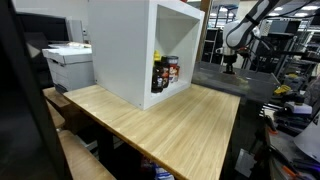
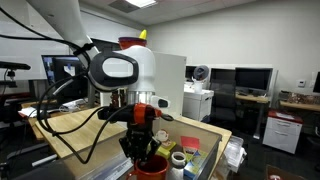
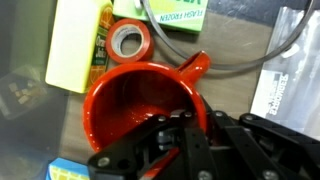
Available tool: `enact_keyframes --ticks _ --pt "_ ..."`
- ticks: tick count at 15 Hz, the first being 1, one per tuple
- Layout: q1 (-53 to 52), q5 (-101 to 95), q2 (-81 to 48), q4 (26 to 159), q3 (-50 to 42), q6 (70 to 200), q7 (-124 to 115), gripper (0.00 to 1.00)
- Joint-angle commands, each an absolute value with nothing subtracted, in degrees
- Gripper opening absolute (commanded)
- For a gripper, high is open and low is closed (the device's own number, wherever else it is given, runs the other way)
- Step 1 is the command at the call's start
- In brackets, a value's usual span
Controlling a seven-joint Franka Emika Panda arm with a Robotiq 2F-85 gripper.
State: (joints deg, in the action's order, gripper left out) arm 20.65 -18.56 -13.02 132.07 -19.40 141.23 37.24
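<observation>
Here, tool (image 3: 172,122) clamped tight on rim of red mug (image 3: 125,95); tape roll (image 3: 128,41) just beside mug. Grip made, lift not yet evident.

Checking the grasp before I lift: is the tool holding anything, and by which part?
The tool is shut on the red cup, gripping it by the rim wall; the handle sticks out free to the side.
</observation>
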Motion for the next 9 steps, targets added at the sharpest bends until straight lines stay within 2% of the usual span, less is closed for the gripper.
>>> enact_keyframes --ticks 1,9 --pt "19.7 -25.1 -8.2 135.1 -20.6 140.5 31.9 0.02" --pt "19.1 -30.6 -3.9 135.9 -19.6 143.5 26.8 0.02"
